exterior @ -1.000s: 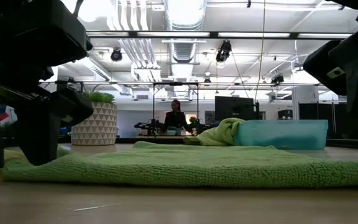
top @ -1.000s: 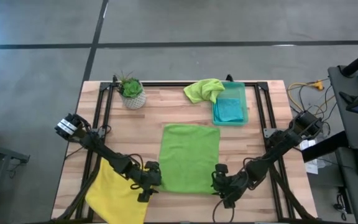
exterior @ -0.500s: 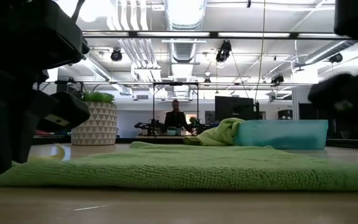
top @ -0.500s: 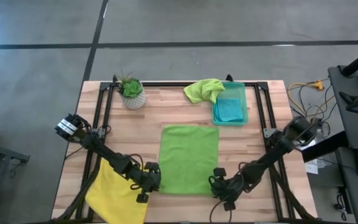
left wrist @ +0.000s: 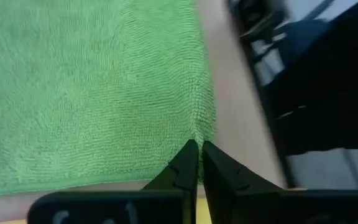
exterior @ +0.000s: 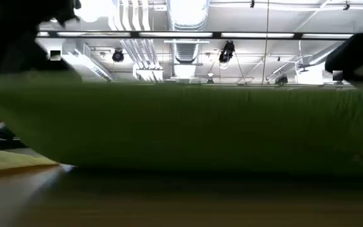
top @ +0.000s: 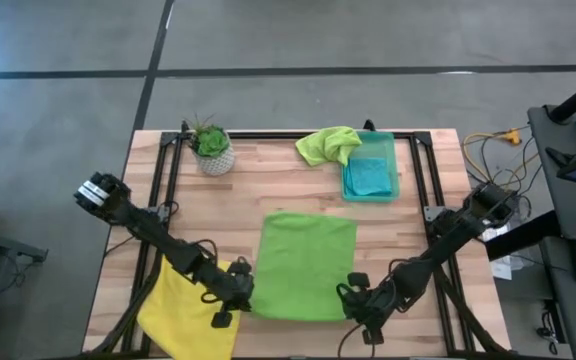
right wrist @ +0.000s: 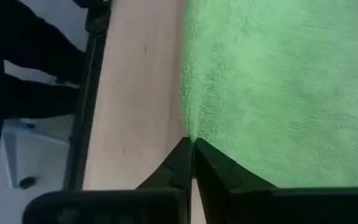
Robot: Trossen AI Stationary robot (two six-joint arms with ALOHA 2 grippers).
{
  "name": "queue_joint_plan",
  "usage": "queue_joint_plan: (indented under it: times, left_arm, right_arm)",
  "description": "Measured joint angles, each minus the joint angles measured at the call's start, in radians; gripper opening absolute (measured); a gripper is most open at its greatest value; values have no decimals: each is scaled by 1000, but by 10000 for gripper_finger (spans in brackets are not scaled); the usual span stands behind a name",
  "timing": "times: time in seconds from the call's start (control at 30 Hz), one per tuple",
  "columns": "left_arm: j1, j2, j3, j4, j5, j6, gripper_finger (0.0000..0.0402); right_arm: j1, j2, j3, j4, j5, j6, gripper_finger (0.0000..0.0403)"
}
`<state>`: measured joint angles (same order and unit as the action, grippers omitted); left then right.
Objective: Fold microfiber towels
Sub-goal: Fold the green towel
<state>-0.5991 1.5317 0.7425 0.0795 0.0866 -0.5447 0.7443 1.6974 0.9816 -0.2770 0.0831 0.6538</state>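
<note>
While the wooden tabletop [top: 238, 195] carried everything, I saw the lime green towel [top: 305, 262] spread at its middle, its near edge raised off the wood. My left claw [top: 236, 297] was pinched shut on the towel's near left corner, and my right claw [top: 356, 298] on the near right one. Beside the left claw lay the yellow towel [top: 180, 310].
</note>
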Motion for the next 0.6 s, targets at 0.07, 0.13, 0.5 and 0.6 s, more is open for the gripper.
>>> queue_joint_plan:
  times: [0.07, 0.13, 0.5, 0.6]
  left_arm:
    - [-1, -34, 0, 0, 30, -3, 1]
    - [-1, -55, 4, 9, 62, -28, 1]
    - [13, -66, 0, 118, 79, -123, 0]
    - [43, -66, -5, 112, 31, -93, 0]
  right_arm:
    - [11, -12, 14, -11, -10, 23, 9]
    - [26, -28, 26, -5, -13, 59, 9]
    - [70, -35, 66, -14, -59, 154, 9]
    - [65, -45, 52, -55, -31, 206, 9]
